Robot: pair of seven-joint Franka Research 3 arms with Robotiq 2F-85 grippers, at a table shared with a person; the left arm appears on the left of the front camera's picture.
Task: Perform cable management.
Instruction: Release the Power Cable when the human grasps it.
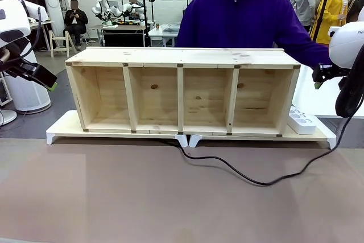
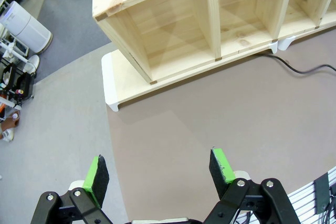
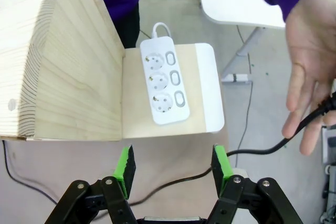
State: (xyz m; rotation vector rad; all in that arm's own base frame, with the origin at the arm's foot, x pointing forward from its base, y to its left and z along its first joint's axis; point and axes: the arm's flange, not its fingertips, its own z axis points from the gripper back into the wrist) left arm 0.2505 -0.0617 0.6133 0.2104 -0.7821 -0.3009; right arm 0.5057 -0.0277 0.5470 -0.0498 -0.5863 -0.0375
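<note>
The thin black cable (image 1: 259,182) comes out from under the middle of the wooden shelf (image 1: 182,56), loops over the brown table and climbs toward the right edge. In the right wrist view the cable (image 3: 273,150) runs up past a person's open hand (image 3: 310,72); whether the hand holds it I cannot tell. My right gripper (image 3: 173,163) hovers open over the shelf's right end, nothing between its green pads, and shows beside the purple sleeve (image 1: 319,78). Far left, clear of the shelf, my left gripper (image 1: 48,81) (image 2: 157,174) stands open and empty; a bit of cable (image 2: 304,69) lies far off.
A white power strip (image 1: 301,120) (image 3: 164,80) lies on the wooden riser board (image 1: 318,136) right of the shelf. The shelf has several open compartments. A person in a purple hoodie (image 1: 244,15) stands behind it. Bare brown table (image 1: 142,197) stretches in front.
</note>
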